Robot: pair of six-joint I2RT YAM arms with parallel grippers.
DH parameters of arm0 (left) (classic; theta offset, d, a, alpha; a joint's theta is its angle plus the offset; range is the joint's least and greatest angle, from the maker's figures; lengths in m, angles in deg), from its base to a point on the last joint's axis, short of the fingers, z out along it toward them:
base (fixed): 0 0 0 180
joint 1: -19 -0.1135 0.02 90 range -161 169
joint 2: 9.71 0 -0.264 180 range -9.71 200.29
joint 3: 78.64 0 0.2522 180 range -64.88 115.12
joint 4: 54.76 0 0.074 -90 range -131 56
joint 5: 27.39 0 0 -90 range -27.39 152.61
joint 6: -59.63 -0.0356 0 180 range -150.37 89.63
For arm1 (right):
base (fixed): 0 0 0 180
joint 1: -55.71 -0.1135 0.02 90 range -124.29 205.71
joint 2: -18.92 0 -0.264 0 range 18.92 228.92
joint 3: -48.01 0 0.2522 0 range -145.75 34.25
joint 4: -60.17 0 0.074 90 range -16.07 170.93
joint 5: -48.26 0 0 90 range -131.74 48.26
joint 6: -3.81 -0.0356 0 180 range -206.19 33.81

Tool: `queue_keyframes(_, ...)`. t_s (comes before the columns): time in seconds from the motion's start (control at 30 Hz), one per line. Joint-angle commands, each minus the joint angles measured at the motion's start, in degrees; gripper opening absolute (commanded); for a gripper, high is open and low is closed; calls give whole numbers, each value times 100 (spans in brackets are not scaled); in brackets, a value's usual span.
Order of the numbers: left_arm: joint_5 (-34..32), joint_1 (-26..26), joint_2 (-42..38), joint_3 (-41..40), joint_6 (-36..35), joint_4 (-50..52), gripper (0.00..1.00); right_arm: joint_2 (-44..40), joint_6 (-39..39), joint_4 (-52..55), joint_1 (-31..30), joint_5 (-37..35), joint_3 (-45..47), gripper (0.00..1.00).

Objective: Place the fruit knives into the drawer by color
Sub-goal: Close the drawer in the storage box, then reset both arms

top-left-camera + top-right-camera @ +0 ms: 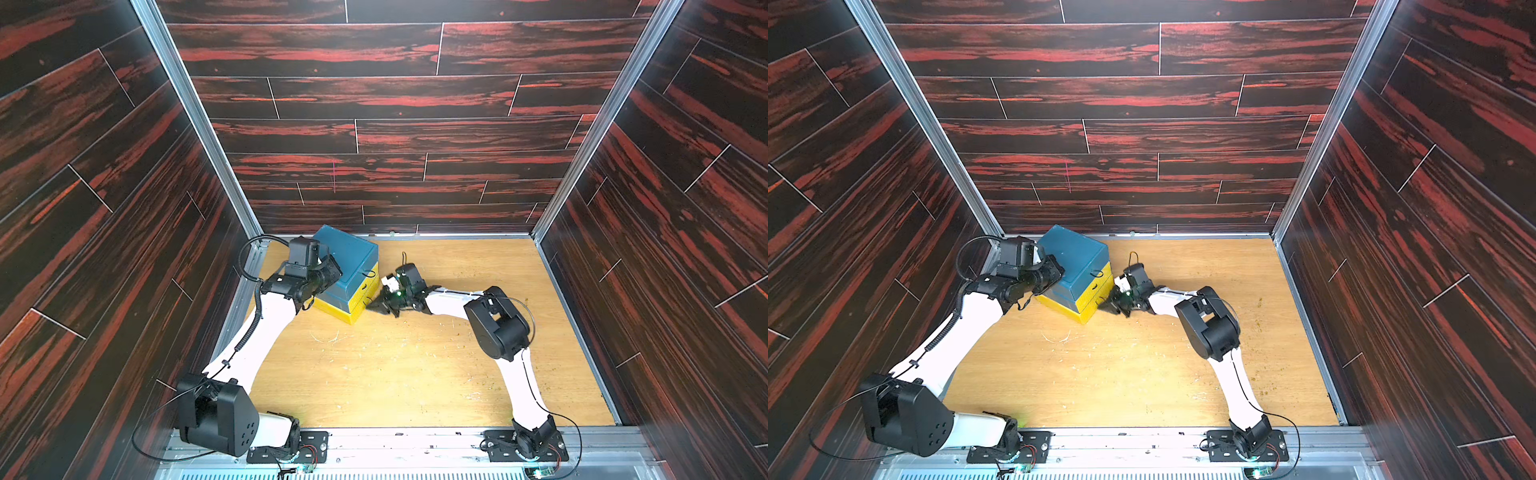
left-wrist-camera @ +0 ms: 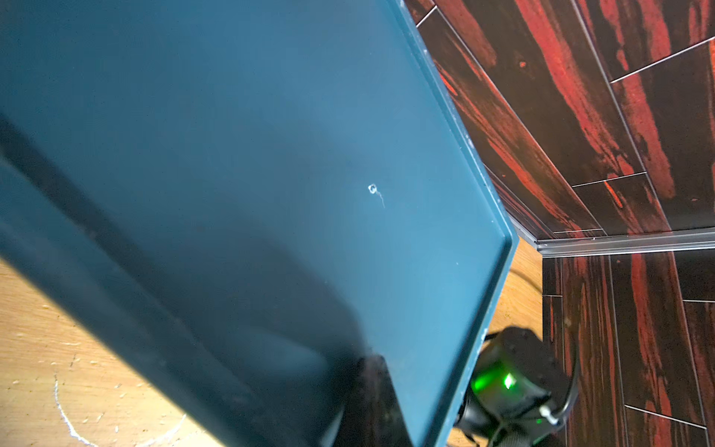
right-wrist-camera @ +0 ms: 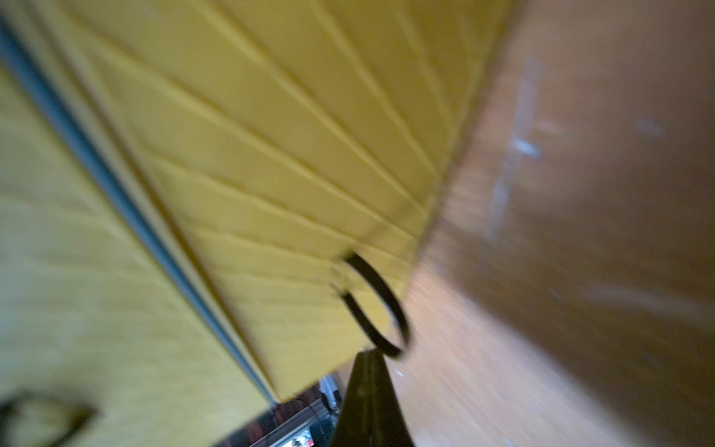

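The drawer [image 1: 353,257] [image 1: 1077,253] is a small chest with a teal top and yellow lower fronts, standing at the back left of the table in both top views. All its drawers look pushed in. My left gripper [image 2: 371,387] is shut and lies against the teal top [image 2: 271,154], at the chest's left side [image 1: 330,272]. My right gripper [image 3: 369,358] is shut. Its tip touches the black loop pull [image 3: 381,305] of the lowest yellow drawer [image 3: 271,135], low at the chest's front [image 1: 371,305] [image 1: 1102,306]. I cannot tell whether the loop is pinched. The fruit knives are out of view.
The wooden tabletop [image 1: 415,365] carries scratches and small crumbs. Dark red-black panelled walls [image 1: 395,137] close it in at the back and on both sides. The right arm's elbow [image 1: 498,324] stands over the middle right. The left arm's base joint [image 1: 216,415] sits at the front left.
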Motion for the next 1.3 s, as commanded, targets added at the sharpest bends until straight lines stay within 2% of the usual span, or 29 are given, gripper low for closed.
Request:
queue_keyframes(0.0, -186, -8, -75, 195, -196, 725, 0, -851, 743, 312, 57, -311, 414, 0)
queue_keyframes(0.1, -362, -14, -172, 492, -364, 777, 0, -1544, 1372, 366, 161, -436, 1082, 0)
queue_keyframes(0.17, -530, -11, -311, 617, -479, 754, 0, -2025, 1756, 489, 268, -561, 1564, 4)
queue_keyframes(0.2, -609, -14, -382, 651, -539, 735, 4, -2232, 1909, 591, 317, -636, 1716, 8)
queue_keyframes(0.23, -701, -14, -479, 685, -606, 721, 14, -2467, 2084, 721, 384, -756, 1901, 15)
queue_keyframes(0.3, -910, -14, -661, 695, -731, 674, 36, -2893, 2472, 1129, 478, -1107, 2078, 43)
queue_keyframes(0.37, -1170, -21, -856, 663, -888, 645, 62, -3333, 2881, 1614, 542, -1753, 2147, 62)
queue_keyframes(0.43, -1481, -39, -1040, 597, -1003, 658, 84, -3699, 3277, 1935, 547, -2198, 2158, 73)
queue_keyframes(0.5, -1848, -48, -1219, 510, -1106, 687, 98, -4051, 3545, 2120, 545, -2571, 2202, 82)
queue_keyframes(0.57, -2217, -61, -1410, 349, -1174, 685, 100, -4410, 3732, 2183, 546, -2992, 2331, 93)
queue_keyframes(0.7, -2863, -76, -1752, -178, -1394, 456, 100, -5071, 3941, 1980, 561, -3969, 2759, 95)
queue_keyframes(0.83, -3638, -84, -2205, -1094, -1729, -164, 100, -5651, 4350, 1587, 576, -4729, 3242, 96)
queue_keyframes(0.97, -4390, -83, -2665, -2278, -2157, -1158, 100, -5962, 4759, 1476, 587, -5679, 3506, 97)
queue_keyframes(1.07, -4685, -85, -2973, -3285, -2767, -2367, 100, -6115, 4875, 1454, 713, -6364, 3722, 98)
queue_keyframes(1.17, -4908, -85, -3103, -3998, -3295, -3375, 100, -6316, 4871, 1380, 938, -6653, 3995, 97)
queue_keyframes(1.27, -5030, -119, -2950, -4357, -3658, -3877, 100, -6573, 5007, 1131, 1161, -6754, 4313, 98)
